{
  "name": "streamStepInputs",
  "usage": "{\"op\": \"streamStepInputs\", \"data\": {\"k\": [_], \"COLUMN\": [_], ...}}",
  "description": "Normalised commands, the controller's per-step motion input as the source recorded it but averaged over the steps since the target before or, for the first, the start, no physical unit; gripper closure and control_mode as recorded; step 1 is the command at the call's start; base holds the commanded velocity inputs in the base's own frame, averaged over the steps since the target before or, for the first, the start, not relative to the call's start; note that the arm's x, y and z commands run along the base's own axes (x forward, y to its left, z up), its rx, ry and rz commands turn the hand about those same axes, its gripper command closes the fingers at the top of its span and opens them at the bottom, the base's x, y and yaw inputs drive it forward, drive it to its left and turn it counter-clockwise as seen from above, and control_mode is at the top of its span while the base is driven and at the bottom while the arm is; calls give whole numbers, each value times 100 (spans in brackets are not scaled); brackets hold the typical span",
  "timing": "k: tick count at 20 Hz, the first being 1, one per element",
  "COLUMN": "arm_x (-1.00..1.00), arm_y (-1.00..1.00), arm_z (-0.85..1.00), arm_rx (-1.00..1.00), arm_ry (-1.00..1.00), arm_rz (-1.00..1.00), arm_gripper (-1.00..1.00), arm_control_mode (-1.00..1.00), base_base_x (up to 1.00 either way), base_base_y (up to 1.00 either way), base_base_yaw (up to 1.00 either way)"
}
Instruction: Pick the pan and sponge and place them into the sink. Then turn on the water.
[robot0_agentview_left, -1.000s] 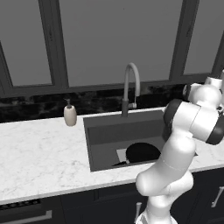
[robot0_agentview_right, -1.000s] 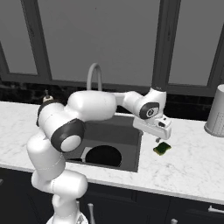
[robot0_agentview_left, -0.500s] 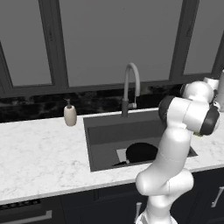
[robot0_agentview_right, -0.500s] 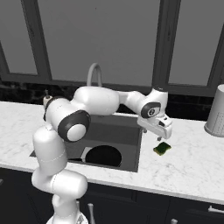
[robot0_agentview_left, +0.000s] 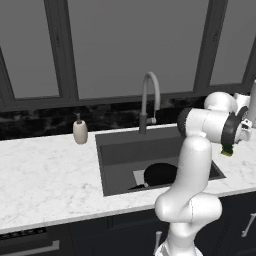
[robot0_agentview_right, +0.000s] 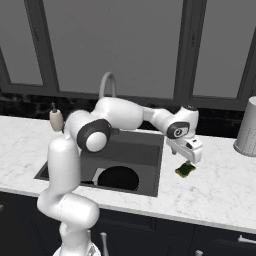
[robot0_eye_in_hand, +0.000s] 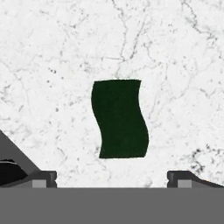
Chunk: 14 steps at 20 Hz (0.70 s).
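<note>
Now, line by line:

Sponge: the small green-and-yellow wavy sponge (robot0_agentview_right: 184, 170) lies flat on the white marble desk (robot0_agentview_right: 220, 185), just past the right rim of the sink. Nothing is holding it.

Sponge in the hand view: its dark green top (robot0_eye_in_hand: 119, 118) sits in the middle, with white marble all around it.

Long side: in the hand view the sponge runs up and down. The two finger tips stand to its left and right, so they would close across its short side.

Which way from the gripper: the sponge is straight below the gripper (robot0_agentview_right: 192, 159). It looks near but not touching.

Gripper: its two fingers are spread wide apart, with nothing between them. One dark finger tip (robot0_eye_in_hand: 41, 178) shows at each bottom corner of the hand view.

Arm: the white arm reaches from the base across the sink to the right, and the hand points down at the desk. In the left base view the gripper (robot0_agentview_left: 234, 145) sits at the far right with a bit of green under it.

Next move, my guess: go straight down, then squeeze the sponge.

Pan: the round flat black frying pan (robot0_agentview_right: 118, 178) already lies inside the big dark grey sink (robot0_agentview_right: 150, 156).

Faucet: the tall arched grey faucet (robot0_agentview_left: 150, 97) stands behind the sink. I see no water coming from it.
</note>
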Motion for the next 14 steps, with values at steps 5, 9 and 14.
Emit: {"op": "streamStepInputs", "data": {"k": [5,9,14], "arm_x": [0,0,0], "arm_y": [-39,-9,0], "arm_z": [-18,-20,-19], "arm_rx": [0,0,0], "arm_ry": [0,0,0], "arm_rz": [-1,0,0], "arm_gripper": [-100,-100,-100], "arm_control_mode": [-100,-100,-100], "base_base_x": [0,0,0], "base_base_y": [0,0,0], "base_base_yaw": [0,0,0]}}
